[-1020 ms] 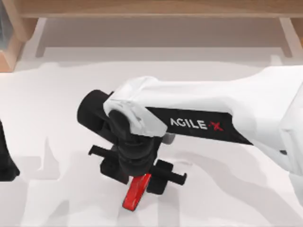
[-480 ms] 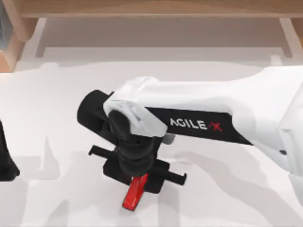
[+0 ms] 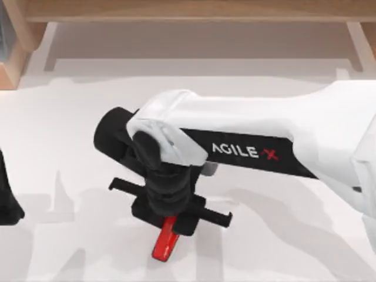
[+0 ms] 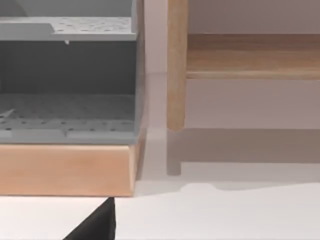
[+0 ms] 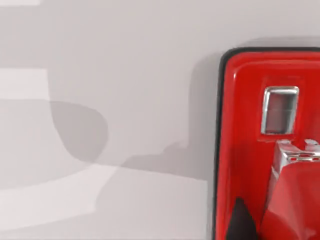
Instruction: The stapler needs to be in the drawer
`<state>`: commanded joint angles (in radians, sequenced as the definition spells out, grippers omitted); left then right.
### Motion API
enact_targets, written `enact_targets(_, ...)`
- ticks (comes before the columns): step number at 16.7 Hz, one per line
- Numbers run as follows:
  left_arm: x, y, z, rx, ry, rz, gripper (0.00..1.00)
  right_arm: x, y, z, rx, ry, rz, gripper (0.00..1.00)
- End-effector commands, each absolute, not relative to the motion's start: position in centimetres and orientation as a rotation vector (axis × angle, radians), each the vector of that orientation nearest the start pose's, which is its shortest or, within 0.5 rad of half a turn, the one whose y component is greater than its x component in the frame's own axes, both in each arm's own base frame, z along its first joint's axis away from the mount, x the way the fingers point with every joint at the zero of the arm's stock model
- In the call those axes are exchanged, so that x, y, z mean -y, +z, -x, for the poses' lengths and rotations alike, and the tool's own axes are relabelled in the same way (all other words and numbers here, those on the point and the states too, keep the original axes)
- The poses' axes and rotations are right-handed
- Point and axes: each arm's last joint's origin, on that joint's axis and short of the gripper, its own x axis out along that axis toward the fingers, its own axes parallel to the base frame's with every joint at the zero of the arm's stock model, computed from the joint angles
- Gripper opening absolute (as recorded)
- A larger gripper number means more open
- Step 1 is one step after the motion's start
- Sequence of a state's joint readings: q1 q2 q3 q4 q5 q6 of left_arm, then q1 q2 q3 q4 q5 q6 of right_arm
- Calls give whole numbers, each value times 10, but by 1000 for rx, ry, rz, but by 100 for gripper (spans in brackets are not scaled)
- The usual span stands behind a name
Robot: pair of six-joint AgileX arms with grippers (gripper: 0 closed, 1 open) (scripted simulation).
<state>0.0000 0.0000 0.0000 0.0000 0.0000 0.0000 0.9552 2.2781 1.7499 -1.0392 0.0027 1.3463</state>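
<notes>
With our right tool (image 3: 168,212) low over the small glossy red stapler (image 3: 165,242) on the white desk (image 3: 70,117), fingers hidden so we cannot tell their spread, an off-centre pinch could tip it; the pale, shallow drawer (image 3: 194,41) lies well apart, nothing between.

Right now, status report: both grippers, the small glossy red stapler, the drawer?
Right gripper low over the small glossy red stapler on the white table. Left gripper parked at table's left edge. Wide shallow drawer open beyond, nothing between.
</notes>
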Motion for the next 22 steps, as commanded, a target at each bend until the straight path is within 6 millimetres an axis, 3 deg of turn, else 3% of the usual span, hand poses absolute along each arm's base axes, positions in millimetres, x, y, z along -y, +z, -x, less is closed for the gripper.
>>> enact_targets(6, 1, 160, -106, 0, 0, 0, 100, -361, 149, -250, -1549, -297, -303, 0)
enact_targets(10, 1, 160, -106, 0, 0, 0, 100, -361, 146, -250, -1551, -301, -301, 0)
enact_targets(12, 1, 160, -106, 0, 0, 0, 100, -360, 157, -254, -1539, -292, -312, 0)
enact_targets(14, 1, 160, -106, 0, 0, 0, 100, -353, 181, -264, -1506, -266, -342, 0)
enact_targets(17, 1, 160, -106, 0, 0, 0, 100, -331, 235, -286, -1419, -205, -407, 0)
enact_targets(19, 1, 160, -106, 0, 0, 0, 100, -306, 274, -304, -1344, -170, -447, 0)
enact_targets(22, 1, 160, -106, 0, 0, 0, 100, -254, 330, -330, -1220, -155, -493, 0)
